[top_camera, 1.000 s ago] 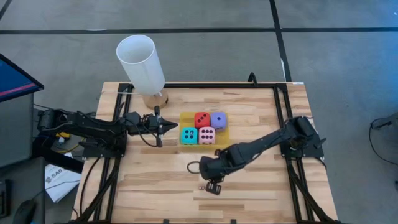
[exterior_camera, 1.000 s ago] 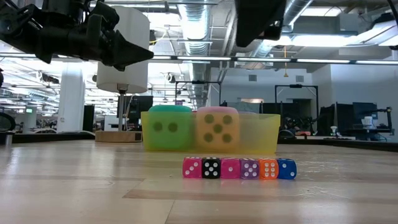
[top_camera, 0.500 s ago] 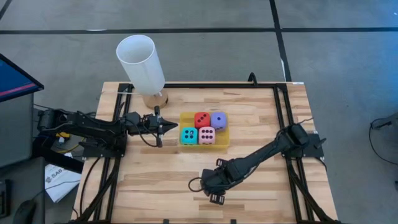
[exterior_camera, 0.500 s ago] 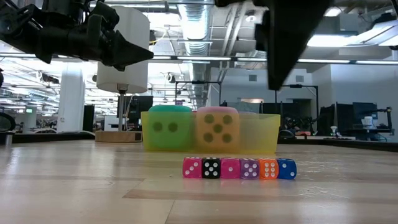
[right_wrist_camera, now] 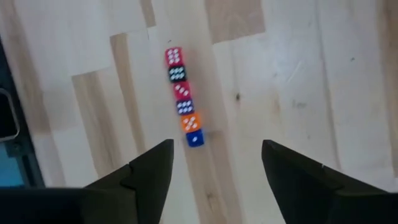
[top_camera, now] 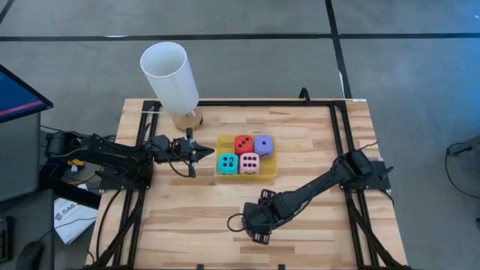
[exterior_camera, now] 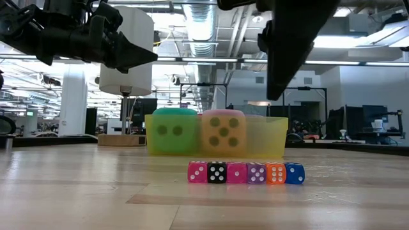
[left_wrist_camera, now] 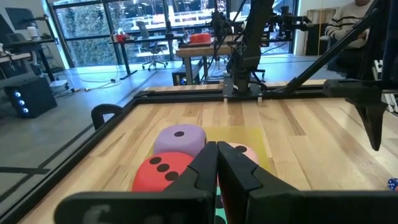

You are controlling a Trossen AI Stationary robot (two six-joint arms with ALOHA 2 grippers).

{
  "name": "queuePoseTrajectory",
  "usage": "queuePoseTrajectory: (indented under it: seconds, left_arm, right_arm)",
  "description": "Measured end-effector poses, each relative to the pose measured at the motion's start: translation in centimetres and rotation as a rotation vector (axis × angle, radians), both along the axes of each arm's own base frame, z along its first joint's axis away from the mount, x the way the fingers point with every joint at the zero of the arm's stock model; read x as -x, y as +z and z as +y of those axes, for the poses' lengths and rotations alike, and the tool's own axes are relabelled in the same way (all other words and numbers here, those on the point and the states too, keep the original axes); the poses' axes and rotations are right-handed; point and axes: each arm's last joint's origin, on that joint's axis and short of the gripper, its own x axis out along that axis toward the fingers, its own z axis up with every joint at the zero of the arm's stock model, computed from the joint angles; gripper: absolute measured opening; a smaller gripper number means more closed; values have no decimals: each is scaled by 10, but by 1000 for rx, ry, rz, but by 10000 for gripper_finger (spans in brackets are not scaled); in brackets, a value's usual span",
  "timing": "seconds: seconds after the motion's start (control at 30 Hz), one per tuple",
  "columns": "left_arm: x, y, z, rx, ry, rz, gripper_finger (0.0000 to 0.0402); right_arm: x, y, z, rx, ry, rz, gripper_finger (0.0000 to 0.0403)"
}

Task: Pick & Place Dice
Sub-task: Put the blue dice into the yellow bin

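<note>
Four soft dice sit two by two on the floor of a yellow tray (top_camera: pixel 271 160) at mid-table: red (top_camera: pixel 243 144), purple (top_camera: pixel 263 144), cyan (top_camera: pixel 227 163) and pink (top_camera: pixel 250 163). My left gripper (top_camera: pixel 198 153) is shut and empty, held above the table just left of the tray. In its wrist view the shut gripper (left_wrist_camera: pixel 217 163) points at the red die (left_wrist_camera: pixel 163 173) and the purple die (left_wrist_camera: pixel 180 138). My right gripper (top_camera: pixel 259 234) is open and empty near the table's front edge. It hangs pointing down over a row of tiny dice (right_wrist_camera: pixel 182 96).
A tall white tube (top_camera: pixel 171 75) on a wooden base stands at the far left. The row of tiny dice (exterior_camera: pixel 246 172) lies on the wood in front of the tray (exterior_camera: pixel 265 137). Black frame rails run along the table's left and right edges.
My right gripper has moved toward the table's near edge and come lower, opening over the row of tiny dice. The dice in the tray have stayed where they were.
</note>
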Motion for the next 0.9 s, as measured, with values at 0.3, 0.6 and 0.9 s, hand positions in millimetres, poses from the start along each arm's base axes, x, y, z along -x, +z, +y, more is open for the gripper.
queuePoseTrajectory:
  seconds: [0.3, 0.6, 0.9]
  left_arm:
    - [0, 0, 0, -1, 0, -1, 0]
    - [0, 0, 0, -1, 0, 1, 0]
    - [0, 0, 0, -2, 0, 0, 0]
  right_arm:
    - [-4, -30, 10, 34, -5, 40, 240]
    - [-2, -43, 19, 48, 18, 64, 240]
    - [-4, -60, 21, 66, 20, 91, 240]
